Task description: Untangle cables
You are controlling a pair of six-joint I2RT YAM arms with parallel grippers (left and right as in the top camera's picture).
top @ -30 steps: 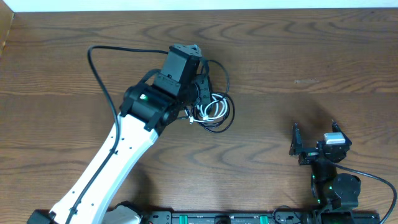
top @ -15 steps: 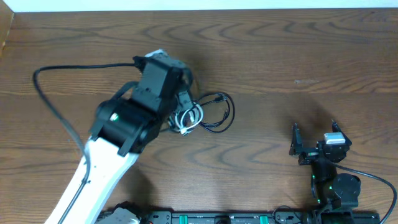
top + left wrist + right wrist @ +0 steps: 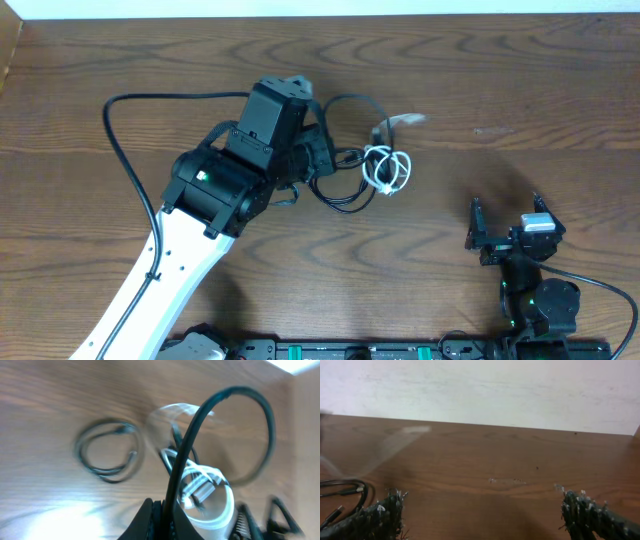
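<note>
My left gripper (image 3: 320, 152) is shut on a thin black cable (image 3: 200, 420), which arches up from the jaws (image 3: 167, 512) in the left wrist view. Black cable loops (image 3: 345, 195) lie on the table just right of the gripper. The short white cable (image 3: 388, 168) is a small coil right of them, one end blurred above it; it also shows in the left wrist view (image 3: 212, 502). My right gripper (image 3: 505, 232) is open and empty at the front right (image 3: 485, 520), far from the cables.
The left arm's thick black wire (image 3: 130, 130) loops over the table's left half. The table's far edge meets a white wall (image 3: 480, 390). A black cable loop (image 3: 345, 489) shows at the left edge of the right wrist view.
My left arm swung left, then back right with the black cable. The white cable has moved right and now hangs from the gripper by the black cable. The right arm has not moved.
</note>
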